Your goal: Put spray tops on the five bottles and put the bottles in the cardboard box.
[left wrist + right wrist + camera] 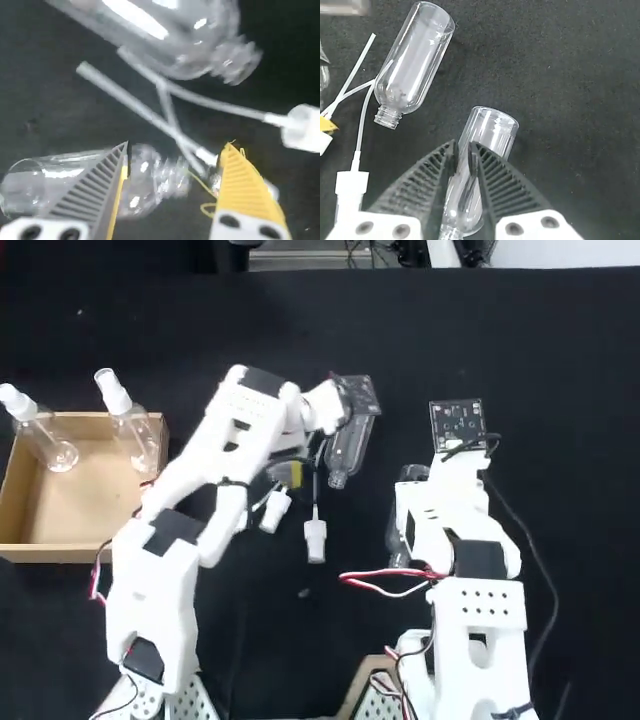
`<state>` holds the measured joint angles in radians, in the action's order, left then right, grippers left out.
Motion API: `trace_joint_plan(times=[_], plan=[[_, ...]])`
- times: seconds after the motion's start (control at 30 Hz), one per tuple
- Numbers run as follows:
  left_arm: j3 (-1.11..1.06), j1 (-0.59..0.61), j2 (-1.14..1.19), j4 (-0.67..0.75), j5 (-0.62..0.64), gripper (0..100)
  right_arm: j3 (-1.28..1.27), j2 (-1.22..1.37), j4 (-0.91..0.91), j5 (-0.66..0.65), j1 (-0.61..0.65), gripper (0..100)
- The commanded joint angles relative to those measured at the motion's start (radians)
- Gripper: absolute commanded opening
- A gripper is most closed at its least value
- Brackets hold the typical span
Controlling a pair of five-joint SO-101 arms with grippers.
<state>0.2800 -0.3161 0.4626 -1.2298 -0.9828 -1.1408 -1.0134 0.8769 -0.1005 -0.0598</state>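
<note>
The cardboard box point(82, 502) sits at the left of the black counter point(560, 340) and holds two capped bottles point(45, 435) point(132, 422). To its right, mid-counter, the left hand point(176, 146) is released, one finger over a bare bottle point(145, 182) lying flat, the other past its mouth. Another uncapped bottle point(352, 445) and a loose spray top point(316, 537) lie just beside it. Farther right, the right hand point(462, 145) is nearly clenched over a fifth bottle point(492, 125). It does not grip that bottle.
</note>
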Motion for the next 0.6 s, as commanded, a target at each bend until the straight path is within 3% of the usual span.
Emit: trace_joint_plan(times=[0.0, 0.2, 0.27, 0.37, 0.57], plan=[[0.028, -0.038, -0.038, 0.011, 0.020, 27, 0.007, 0.002, -0.020, -0.003, 0.009, 1.5], [0.053, -0.005, -0.201, -0.081, 0.029, 27, 0.007, 0.002, -0.020, -0.003, 0.008, 1.5], [0.045, 0.013, -0.255, -0.103, 0.100, 27, 0.007, 0.002, -0.020, -0.003, 0.009, 1.5], [0.044, 0.070, -0.288, -0.089, 0.318, 27, 0.007, 0.002, -0.020, -0.003, 0.011, 1.5], [-0.033, 0.136, -0.282, -0.009, 0.976, 27, 0.007, 0.002, -0.020, -0.003, 0.011, 1.5]])
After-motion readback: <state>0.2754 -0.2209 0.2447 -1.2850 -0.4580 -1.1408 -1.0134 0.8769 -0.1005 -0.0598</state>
